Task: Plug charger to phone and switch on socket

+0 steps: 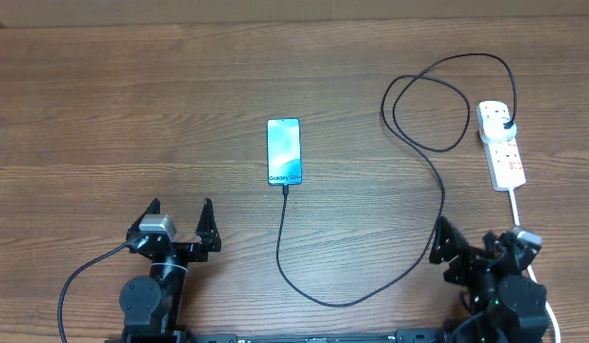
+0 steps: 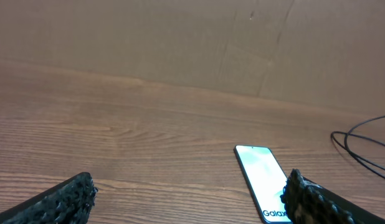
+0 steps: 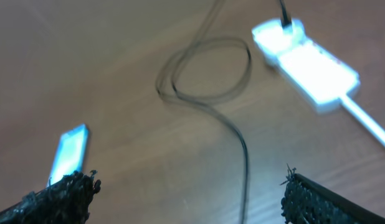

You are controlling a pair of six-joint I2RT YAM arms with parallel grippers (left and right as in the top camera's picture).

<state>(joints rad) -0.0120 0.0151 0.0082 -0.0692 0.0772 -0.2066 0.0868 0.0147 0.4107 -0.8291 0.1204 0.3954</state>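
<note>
From above, the phone point(image 1: 284, 151) lies mid-table. The charger point(image 1: 342, 302) runs from its near end, loops round, and its plug sits in the socket point(image 1: 504, 157) on the right. The left gripper point(image 1: 181, 211) and right gripper point(image 1: 480, 236) are spread wide, holding nothing.

Left wrist: fingers point(image 2: 61, 199) wide apart, phone ahead.

Right wrist: blurry, fingers point(image 3: 61, 196) apart, socket ahead.
</note>
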